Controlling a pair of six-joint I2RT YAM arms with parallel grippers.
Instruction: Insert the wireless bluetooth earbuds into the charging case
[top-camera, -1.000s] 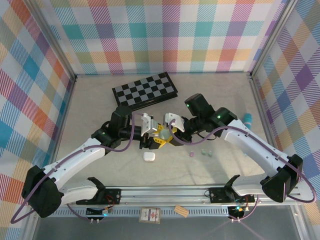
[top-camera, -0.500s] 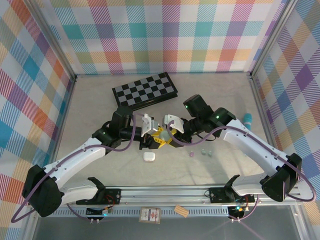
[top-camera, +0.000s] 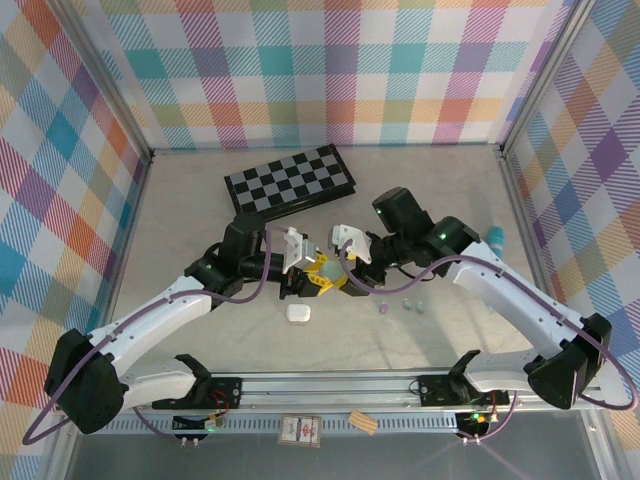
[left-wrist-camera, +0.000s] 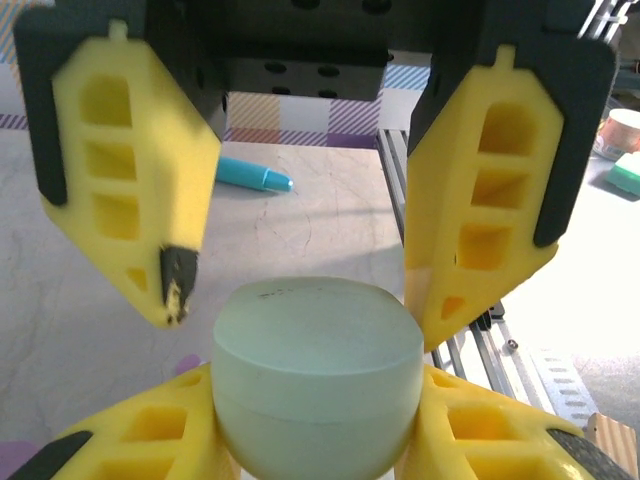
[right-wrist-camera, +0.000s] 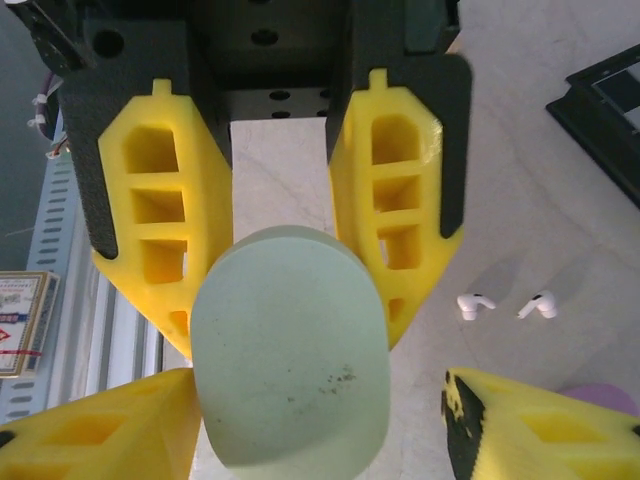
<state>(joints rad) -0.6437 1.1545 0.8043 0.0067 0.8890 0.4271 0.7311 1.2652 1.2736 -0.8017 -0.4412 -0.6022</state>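
The left gripper (left-wrist-camera: 310, 460) clamps the mint-green case (left-wrist-camera: 315, 375) upright; the right gripper (left-wrist-camera: 300, 300), open, straddles its lid.

Two white earbuds (right-wrist-camera: 507, 304) lie side by side, apart, on the table

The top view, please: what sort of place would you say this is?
Probably a robot test cell, not a home: plaid backdrop panels wall in a bare tabletop, an aluminium rail carries both arm bases, and small props such as a folded chessboard lie about.
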